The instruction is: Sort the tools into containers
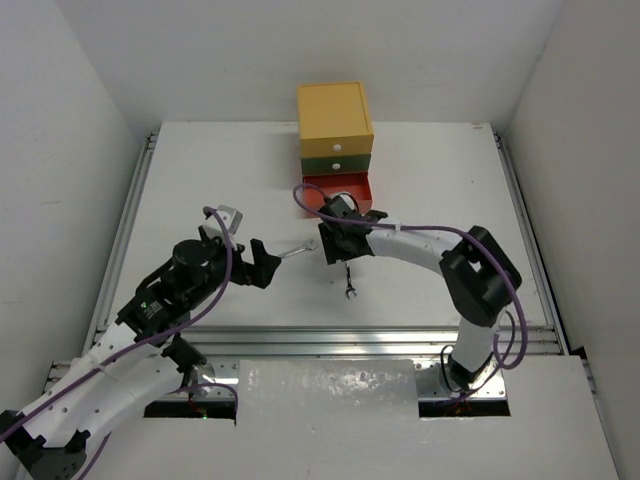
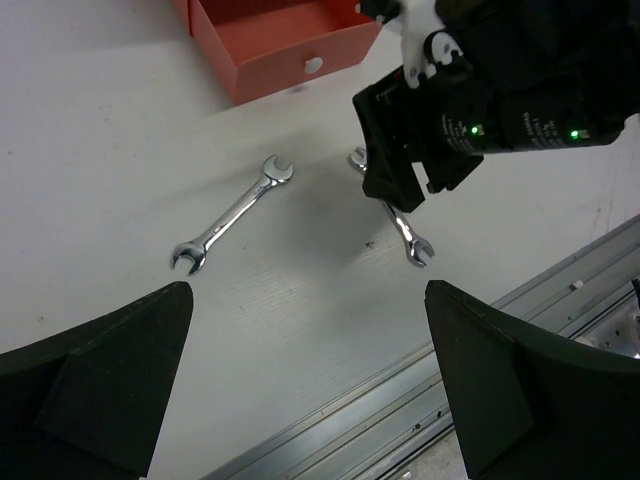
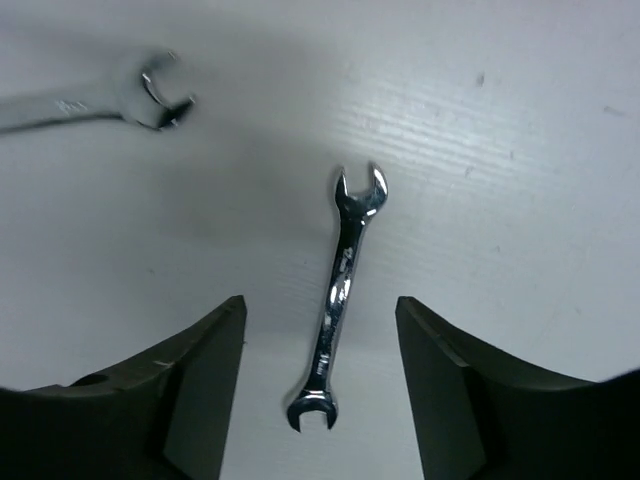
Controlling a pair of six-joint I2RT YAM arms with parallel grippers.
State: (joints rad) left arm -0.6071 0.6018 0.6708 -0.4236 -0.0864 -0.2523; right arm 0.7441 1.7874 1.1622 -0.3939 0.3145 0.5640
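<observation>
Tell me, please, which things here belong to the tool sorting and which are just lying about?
Job: left wrench; right wrench; open red drawer; green drawer; yellow drawer.
Not the job: aluminium rail; purple cable.

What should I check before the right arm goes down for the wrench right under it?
1. Right tool open: ok, jaws wide apart.
2. Wrench lined up between its fingers: ok, lying flat, roughly centred in the gap.
3. Height above the wrench: low, just above it.
4. Red drawer open to receive it: ok, pulled out; whether anything is inside, cannot tell.
5. Left tool out of the way: ok, open and off to the side, by the other wrench.
</observation>
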